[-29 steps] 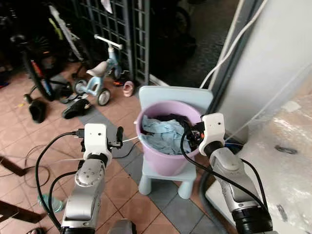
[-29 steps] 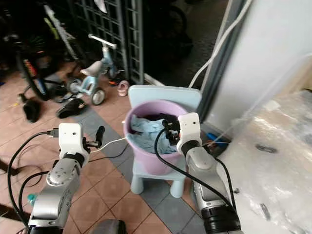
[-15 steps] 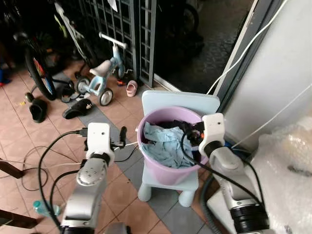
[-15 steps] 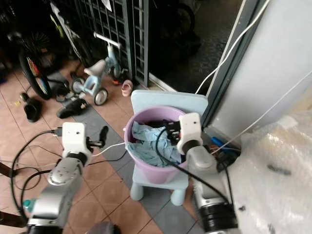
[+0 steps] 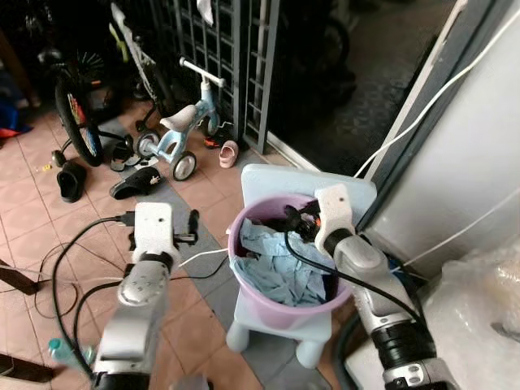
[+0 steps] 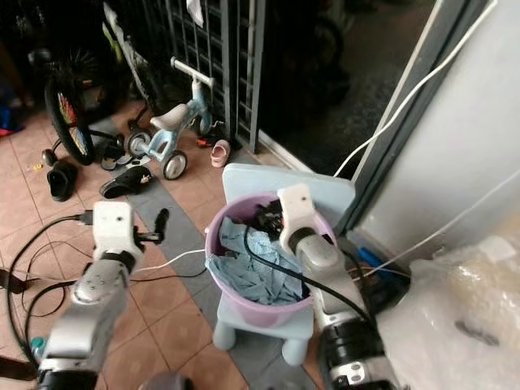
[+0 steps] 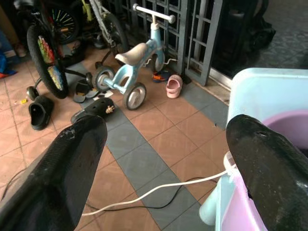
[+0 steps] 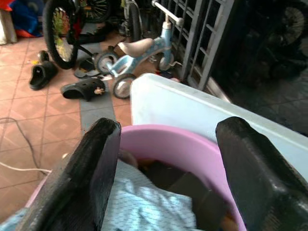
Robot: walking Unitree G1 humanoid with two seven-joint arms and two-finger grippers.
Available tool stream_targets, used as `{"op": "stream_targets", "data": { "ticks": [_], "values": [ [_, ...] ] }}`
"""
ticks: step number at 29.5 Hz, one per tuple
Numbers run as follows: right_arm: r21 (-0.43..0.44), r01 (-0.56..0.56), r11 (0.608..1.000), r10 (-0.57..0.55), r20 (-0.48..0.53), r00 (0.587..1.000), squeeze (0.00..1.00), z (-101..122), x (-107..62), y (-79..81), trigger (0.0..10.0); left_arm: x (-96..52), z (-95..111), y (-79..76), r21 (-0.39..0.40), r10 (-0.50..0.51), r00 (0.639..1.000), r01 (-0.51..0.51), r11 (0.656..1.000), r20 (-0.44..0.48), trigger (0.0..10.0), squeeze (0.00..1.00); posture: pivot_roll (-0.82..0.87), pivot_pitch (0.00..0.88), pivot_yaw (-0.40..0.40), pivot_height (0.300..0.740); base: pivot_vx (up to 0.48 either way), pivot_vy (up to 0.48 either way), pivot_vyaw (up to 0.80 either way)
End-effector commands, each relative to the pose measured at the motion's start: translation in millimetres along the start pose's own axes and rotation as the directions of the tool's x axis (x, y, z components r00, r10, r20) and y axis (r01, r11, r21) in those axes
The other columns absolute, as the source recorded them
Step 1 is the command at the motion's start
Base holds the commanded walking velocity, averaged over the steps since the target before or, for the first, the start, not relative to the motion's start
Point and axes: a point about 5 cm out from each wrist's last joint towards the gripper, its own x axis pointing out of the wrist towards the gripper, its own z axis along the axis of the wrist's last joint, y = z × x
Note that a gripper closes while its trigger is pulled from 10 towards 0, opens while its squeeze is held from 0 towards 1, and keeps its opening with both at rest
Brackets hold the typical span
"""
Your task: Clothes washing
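A purple bucket (image 5: 276, 306) stands on a pale blue child's chair (image 5: 280, 175). It holds a light blue cloth (image 5: 275, 262) and some dark clothes at the back. My right gripper (image 5: 297, 220) hovers over the bucket's far side, open, with nothing between its fingers. In the right wrist view the bucket rim (image 8: 161, 137) and the blue cloth (image 8: 144, 207) lie just beyond the gripper (image 8: 168, 127). My left gripper (image 5: 192, 227) is open over the floor, left of the bucket. In the left wrist view its fingers (image 7: 67, 168) frame tiles and the bucket's edge (image 7: 288, 125).
A white cable (image 5: 203, 257) runs across the tiles to the chair. A small blue bike (image 5: 185, 130), a bicycle (image 5: 77, 106), black shoes (image 5: 138, 183) and a pink shoe (image 5: 228, 152) lie before a metal gate (image 5: 236, 49). A bubble-wrapped bulk (image 5: 479, 309) stands at right.
The camera has shifted, bringing more of the gate and floor into view. My right gripper moved from the bucket's right rim to over its far side. The left gripper stays beside the bucket.
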Motion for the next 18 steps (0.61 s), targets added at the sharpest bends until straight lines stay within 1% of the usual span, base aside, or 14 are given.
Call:
{"op": "stream_targets", "data": {
  "ticks": [1,3,5,7,10,11,13,14,15,18],
  "values": [
    [0.001,0.017,1.000,-0.017,-0.042,0.999,0.00,-8,-1.3,-7.5,10.0,-3.2,-1,-9.9,-0.011,-0.049,0.999,0.049,0.999,-0.011,10.0,0.00,0.03,0.000,-0.031,0.740,0.461,0.000,0.00],
    [0.005,0.013,1.000,-0.013,-0.044,0.999,0.00,-9,-0.8,-6.0,10.0,-4.3,-1,-10.5,-0.010,-0.059,0.998,0.059,0.998,-0.011,10.0,0.00,0.03,0.000,-0.031,0.740,0.467,0.000,0.00],
    [0.008,0.009,1.000,-0.008,-0.049,0.999,0.00,-10,-0.9,-4.0,10.0,-5.1,-2,-8.7,0.007,-0.045,0.999,0.045,0.999,-0.017,10.0,0.00,0.03,0.000,-0.031,0.740,0.480,0.000,0.00],
    [0.011,0.001,1.000,0.000,-0.062,0.998,0.00,-14,-1.7,-1.3,10.0,-5.1,-2,-7.1,-0.006,-0.038,0.999,0.038,0.999,-0.014,10.0,0.00,0.03,0.000,-0.030,0.740,0.480,0.000,0.00],
    [0.017,-0.001,1.000,0.002,-0.066,0.998,0.00,-16,-2.8,0.1,10.0,-4.8,-2,-5.9,0.007,-0.033,0.999,0.033,0.999,-0.014,10.0,0.00,0.03,0.000,-0.027,0.740,0.455,0.000,0.00],
    [0.031,-0.005,0.999,0.007,-0.074,0.997,0.00,-18,-4.0,1.8,10.0,-4.3,-1,-4.6,0.016,-0.012,1.000,0.012,1.000,-0.007,10.0,0.00,0.02,0.000,-0.027,0.740,0.000,0.000,0.00],
    [0.032,-0.006,0.999,0.009,-0.077,0.997,0.00,-19,-4.3,2.2,10.0,-4.3,-1,-4.2,0.020,-0.006,1.000,0.006,1.000,-0.005,10.0,0.00,0.02,0.000,-0.027,0.740,0.000,0.000,0.00],
    [0.031,-0.009,0.999,0.011,-0.085,0.996,0.00,-21,-4.7,3.0,10.0,-4.9,-1,-4.4,0.007,-0.002,1.000,0.002,1.000,-0.009,10.0,0.00,0.03,0.000,-0.028,0.740,0.000,0.000,0.00],
    [0.041,-0.004,0.999,0.009,-0.131,0.991,0.00,-27,-5.7,4.6,10.0,-7.4,-4,-4.9,-0.001,-0.002,0.999,0.002,1.000,-0.038,10.0,0.00,0.03,0.000,-0.027,0.740,0.000,0.000,0.00],
    [0.058,0.000,0.998,0.012,-0.197,0.980,0.00,-36,-6.2,6.2,10.0,-11.6,-7,-5.8,0.006,-0.019,0.997,0.019,1.000,-0.072,10.0,0.00,0.04,0.002,-0.025,0.740,0.000,0.000,0.00]
  ]
}}
